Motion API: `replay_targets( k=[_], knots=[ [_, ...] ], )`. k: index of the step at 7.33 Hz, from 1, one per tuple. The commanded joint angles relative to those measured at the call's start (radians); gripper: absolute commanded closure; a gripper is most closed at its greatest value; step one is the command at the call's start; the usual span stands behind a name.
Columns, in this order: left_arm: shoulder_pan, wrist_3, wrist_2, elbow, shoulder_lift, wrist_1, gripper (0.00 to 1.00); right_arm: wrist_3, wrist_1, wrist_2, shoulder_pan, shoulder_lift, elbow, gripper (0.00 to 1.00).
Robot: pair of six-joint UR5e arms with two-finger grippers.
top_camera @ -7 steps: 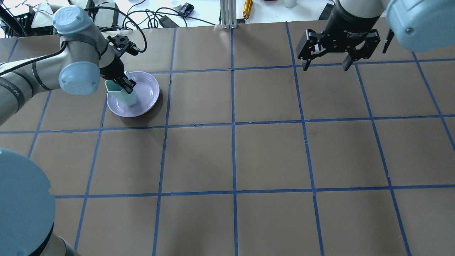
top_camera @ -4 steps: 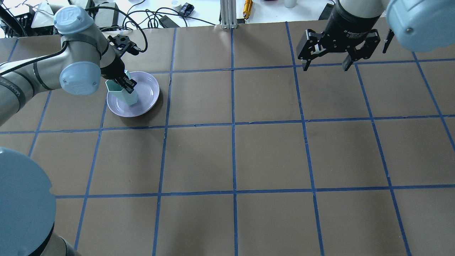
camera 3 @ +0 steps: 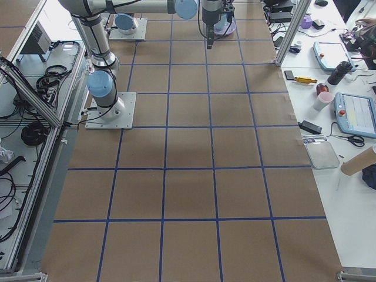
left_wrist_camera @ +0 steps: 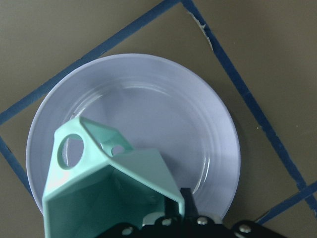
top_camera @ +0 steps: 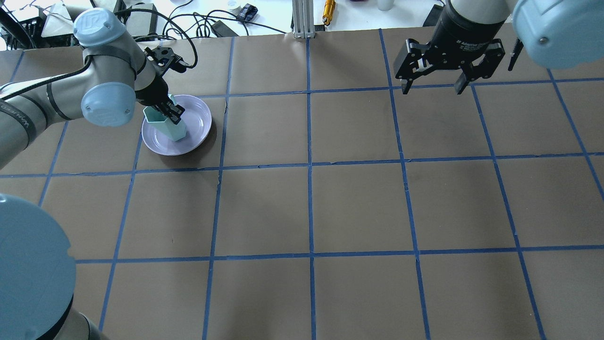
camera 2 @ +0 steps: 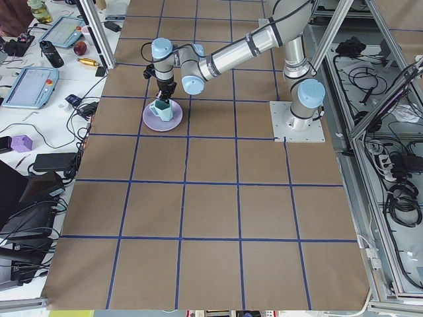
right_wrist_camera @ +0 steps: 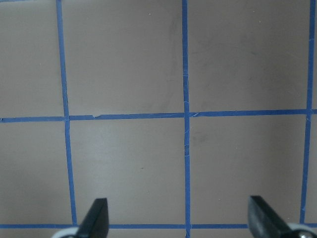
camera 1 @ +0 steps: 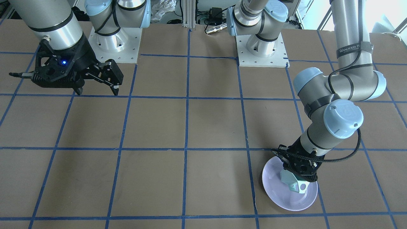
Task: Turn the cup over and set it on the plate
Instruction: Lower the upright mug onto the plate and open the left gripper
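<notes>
Closest in, we are pinching the cup [left_wrist_camera: 106, 191] with the left gripper [top_camera: 171, 112]. Its fingers [left_wrist_camera: 186, 202] are clamping one facet of the wall at the rim, though the wrist view shows only one tip clearly. The cup's mouth is facing up toward our wrist, so the flip looks done.

Just beyond the fingers, the cup's long axis is running down and away from them toward the plate [left_wrist_camera: 163, 99]. It is standing about upright. The base is sitting over the plate's floor, inside the rim, and the handle is pointing toward the plate's rim on the operators' side. We cannot tell whether the base is touching the plate or hanging just above it.

That is what the placing step is turning on. The base is lying below the fingers and over the plate, so we are judging that the left arm needs only to let go.

Farthest out, well apart from the plate across the tabletop [top_camera: 358, 208], the right gripper [top_camera: 432, 87] is hovering with its fingers spread wide and gripping nothing. The left arm is clearly the nearer one.
</notes>
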Motion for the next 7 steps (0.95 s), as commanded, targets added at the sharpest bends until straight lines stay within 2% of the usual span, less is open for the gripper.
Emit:
replay_targets(
  k=[1, 2, 4, 6, 7],
  knots=[
    [-0.005, -0.004, -0.002, 0.003, -0.009, 0.001, 0.77, 0.0, 0.0, 0.0, 0.0, 0.0, 0.0, 0.0],
    [-0.005, -0.003, 0.003, 0.004, -0.011, 0.013, 0.01, 0.0, 0.0, 0.0, 0.0, 0.0, 0.0, 0.0],
    [-0.01, -0.006, 0.002, 0.008, 0.023, 0.017, 0.0, 0.0, 0.0, 0.0, 0.0, 0.0, 0.0, 0.0],
    [-0.017, -0.047, -0.003, 0.005, 0.105, -0.007, 0.0, 0.0, 0.0, 0.0, 0.0, 0.0, 0.0, 0.0],
    [-0.034, -0.118, -0.003, 0.008, 0.151, -0.065, 0.0, 0.0, 0.0, 0.001, 0.0, 0.0, 0.0, 0.0]
  ],
)
